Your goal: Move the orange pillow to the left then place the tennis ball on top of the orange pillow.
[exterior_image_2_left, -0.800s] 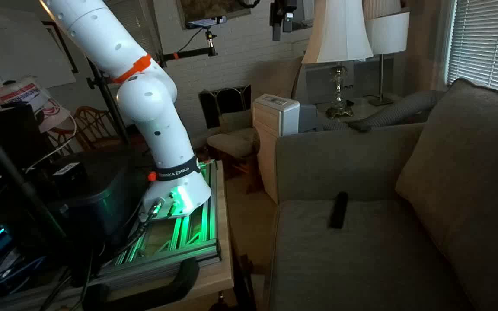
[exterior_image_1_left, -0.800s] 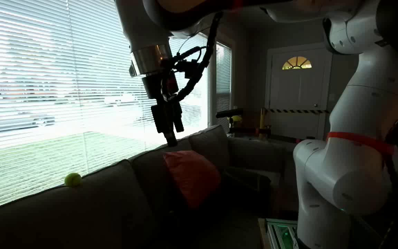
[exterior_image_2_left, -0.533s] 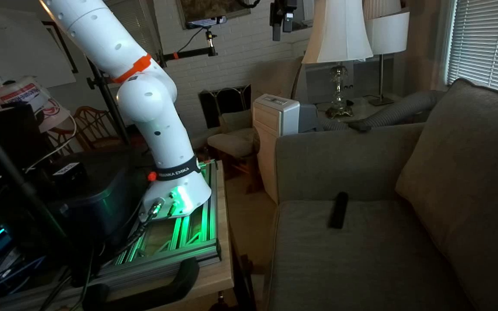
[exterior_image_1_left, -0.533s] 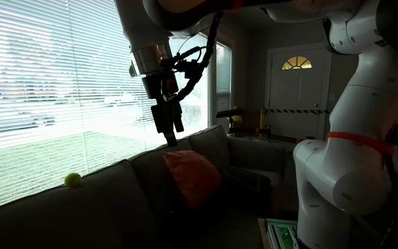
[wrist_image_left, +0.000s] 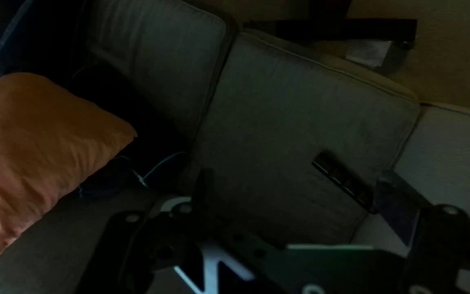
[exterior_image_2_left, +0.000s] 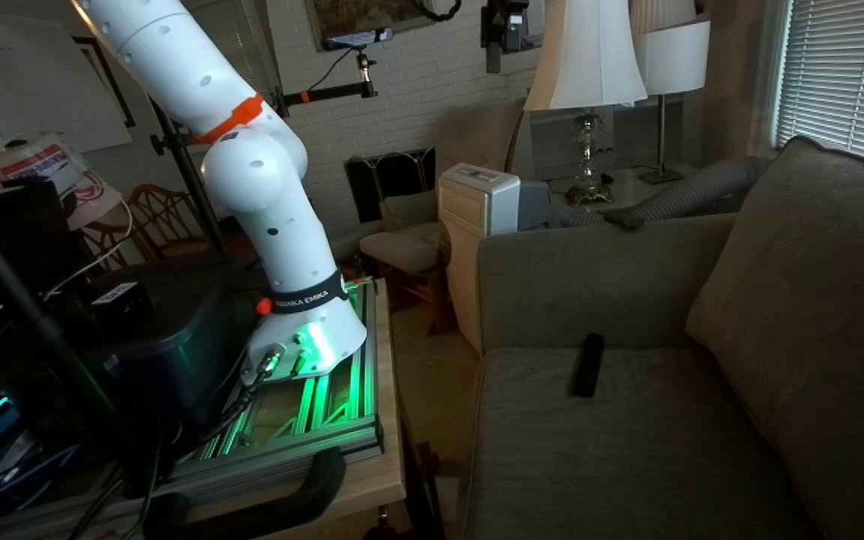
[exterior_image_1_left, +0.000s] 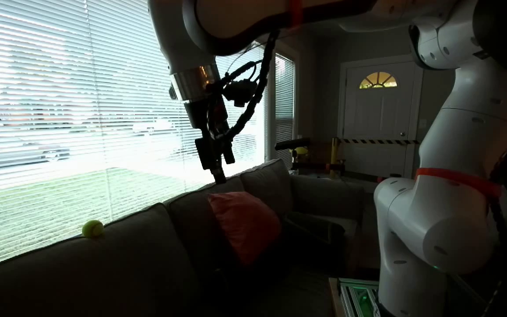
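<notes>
The orange pillow (exterior_image_1_left: 245,226) leans against the sofa back in an exterior view. In the wrist view it lies at the left edge, partly cut off (wrist_image_left: 35,151). The tennis ball (exterior_image_1_left: 93,229) rests on top of the sofa back, left of the pillow, by the window. It is out of view in the wrist view. My gripper (exterior_image_1_left: 220,177) hangs pointing down above the pillow's upper corner, apart from it. In the wrist view the gripper (wrist_image_left: 298,183) is open with wide-spread fingers (wrist_image_left: 400,204) and nothing between them. Part of it shows at the top of an exterior view (exterior_image_2_left: 505,37).
A dark oblong object (exterior_image_2_left: 588,366) lies on the sofa seat (exterior_image_2_left: 604,465); it also shows in the wrist view (wrist_image_left: 343,179). A dark cushion with light piping (wrist_image_left: 137,161) lies beside the pillow. Window blinds (exterior_image_1_left: 60,110) stand right behind the sofa back.
My wrist has tilted, and the gripper has shifted a little to the right in both exterior views. The pillow and ball have not moved.
</notes>
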